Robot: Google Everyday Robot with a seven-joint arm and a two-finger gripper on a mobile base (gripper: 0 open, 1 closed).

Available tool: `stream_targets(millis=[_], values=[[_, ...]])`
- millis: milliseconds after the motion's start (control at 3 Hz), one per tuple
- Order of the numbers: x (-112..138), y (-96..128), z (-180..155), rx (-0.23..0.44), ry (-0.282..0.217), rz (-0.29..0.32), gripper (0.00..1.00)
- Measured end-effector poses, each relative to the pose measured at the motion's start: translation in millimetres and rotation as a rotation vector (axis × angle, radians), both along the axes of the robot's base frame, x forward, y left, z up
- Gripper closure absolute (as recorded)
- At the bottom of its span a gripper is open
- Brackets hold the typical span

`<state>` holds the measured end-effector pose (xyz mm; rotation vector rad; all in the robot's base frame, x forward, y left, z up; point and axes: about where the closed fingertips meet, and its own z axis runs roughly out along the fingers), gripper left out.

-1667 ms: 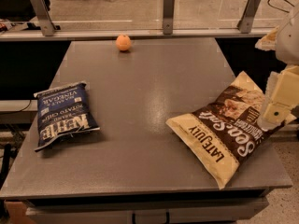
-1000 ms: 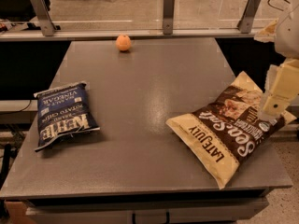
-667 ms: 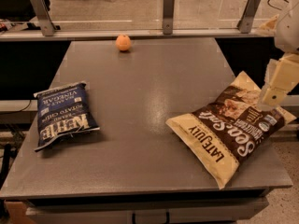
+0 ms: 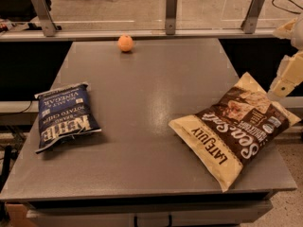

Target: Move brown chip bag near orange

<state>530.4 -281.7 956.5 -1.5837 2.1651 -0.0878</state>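
The brown chip bag (image 4: 236,130), dark brown and cream with "Sea Salt" and "LATE JULY" lettering, lies flat at the table's front right, its far corner over the right edge. The small orange (image 4: 125,43) sits at the table's far edge, left of centre, far from the bag. My gripper (image 4: 288,77), cream-coloured, hangs at the right edge of the view, just above and beyond the bag's far right corner, holding nothing.
A dark blue Kettle chip bag (image 4: 65,115) lies at the table's left side. The grey table (image 4: 151,93) has a railing with metal posts (image 4: 171,12) along its far edge. Dark gaps flank the table left and right.
My gripper has drifted right, away from the brown bag's far corner. The bags and the orange have not moved.
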Motion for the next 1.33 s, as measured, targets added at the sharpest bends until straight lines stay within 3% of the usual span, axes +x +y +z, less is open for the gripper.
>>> stream_targets(millis=[667, 1000, 1333], values=[[13, -41, -35, 0.081, 0.059, -0.103, 0.0], [10, -41, -60, 0.124, 0.125, -0.123, 0.0], [5, -23, -77, 0.168, 0.186, -0.109, 0.0]])
